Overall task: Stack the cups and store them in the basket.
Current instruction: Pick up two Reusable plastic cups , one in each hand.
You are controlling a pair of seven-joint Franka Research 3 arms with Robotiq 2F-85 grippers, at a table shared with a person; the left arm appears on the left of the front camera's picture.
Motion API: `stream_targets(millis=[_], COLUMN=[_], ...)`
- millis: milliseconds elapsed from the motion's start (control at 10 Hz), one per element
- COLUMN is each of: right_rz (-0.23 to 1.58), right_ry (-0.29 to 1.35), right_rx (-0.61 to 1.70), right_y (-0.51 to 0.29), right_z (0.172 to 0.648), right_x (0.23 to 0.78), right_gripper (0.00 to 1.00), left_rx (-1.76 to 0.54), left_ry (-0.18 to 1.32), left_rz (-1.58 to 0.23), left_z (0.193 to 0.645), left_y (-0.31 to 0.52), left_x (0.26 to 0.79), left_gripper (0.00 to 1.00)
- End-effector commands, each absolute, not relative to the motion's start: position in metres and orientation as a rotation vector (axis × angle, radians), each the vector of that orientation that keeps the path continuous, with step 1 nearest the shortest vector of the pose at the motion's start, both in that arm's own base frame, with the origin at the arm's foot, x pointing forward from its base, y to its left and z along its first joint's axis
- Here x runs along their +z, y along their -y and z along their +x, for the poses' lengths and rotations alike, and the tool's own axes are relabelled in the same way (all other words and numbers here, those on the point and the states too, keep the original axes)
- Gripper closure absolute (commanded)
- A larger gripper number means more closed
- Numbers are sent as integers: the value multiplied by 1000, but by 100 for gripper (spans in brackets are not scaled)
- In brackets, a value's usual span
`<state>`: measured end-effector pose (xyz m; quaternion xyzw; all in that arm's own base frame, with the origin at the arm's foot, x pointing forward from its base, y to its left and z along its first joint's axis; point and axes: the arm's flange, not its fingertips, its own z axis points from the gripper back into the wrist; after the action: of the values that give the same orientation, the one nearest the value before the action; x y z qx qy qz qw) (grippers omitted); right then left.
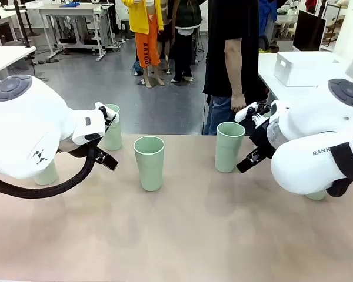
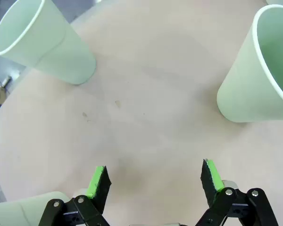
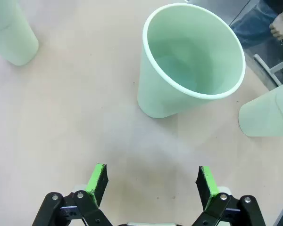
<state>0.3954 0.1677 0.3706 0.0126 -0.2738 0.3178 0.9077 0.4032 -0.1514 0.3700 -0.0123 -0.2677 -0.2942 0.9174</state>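
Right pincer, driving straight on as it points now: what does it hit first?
Probably the table top, short of the nearest upright cup; the right pincer tilts steeply down.

A tall, tapered, pale mint-green plastic tumbler (image 1: 149, 163) stands upright, rim up, near the middle of the table (image 1: 182, 235). A second cup (image 1: 229, 147) stands upright to its right, farther back. A third cup (image 1: 113, 130) stands at the far left, partly hidden.

At the far edge of your desk (image 1: 182, 235) stands a person (image 1: 232, 53) in a black top and jeans. Past the desk's far right corner you see a white lidded box (image 1: 300, 67) on a white table (image 1: 267, 70), a dark monitor (image 1: 309, 29) behind it.
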Motion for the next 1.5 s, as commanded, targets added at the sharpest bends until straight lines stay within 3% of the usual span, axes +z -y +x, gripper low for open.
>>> stream_targets(millis=[0, 800, 1400], right_rz=[26, 25, 79], right_ry=[565, 565, 676], right_rx=[656, 657, 723], right_y=[-168, -168, -135], right_z=[395, 395, 383], right_x=[371, 371, 501], right_gripper=[0, 0, 0], left_rx=[-605, -605, -814], left_ry=[551, 551, 623], left_rz=[-25, -25, -76], left_z=[403, 403, 371], left_y=[151, 151, 95], left_x=[370, 370, 509], left_gripper=[0, 0, 0])
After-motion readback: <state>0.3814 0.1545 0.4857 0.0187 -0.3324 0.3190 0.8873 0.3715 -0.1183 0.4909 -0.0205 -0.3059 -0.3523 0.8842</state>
